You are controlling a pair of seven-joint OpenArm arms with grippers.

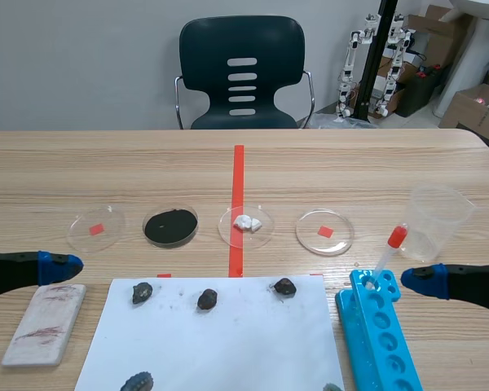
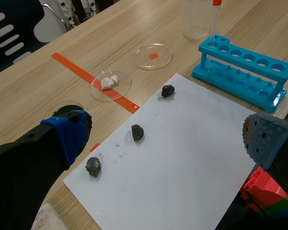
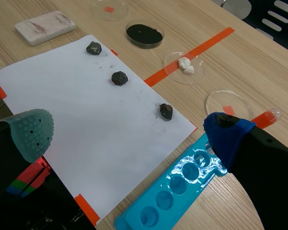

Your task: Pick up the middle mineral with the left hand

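Note:
Three dark minerals lie in a row on the white paper (image 1: 228, 342). The middle mineral (image 1: 207, 300) (image 2: 137, 132) (image 3: 119, 78) sits between the left mineral (image 1: 143, 292) (image 2: 93, 166) and the right mineral (image 1: 284, 286) (image 2: 168, 90). My left gripper (image 1: 61, 266) (image 2: 165, 139) hovers at the table's left, off the paper, open and holding nothing; the middle mineral lies just ahead of it, between its fingers' lines. At the right, my right gripper (image 1: 424, 281) (image 3: 129, 132) stands open over the blue rack, holding nothing.
A blue tube rack (image 1: 379, 334) holds a red-capped tube (image 1: 389, 252); a plastic cup (image 1: 437, 221) stands behind it. Several petri dishes line the middle, one with black powder (image 1: 170, 226), one with white bits (image 1: 245, 224). A white streak plate (image 1: 45, 322) lies front left.

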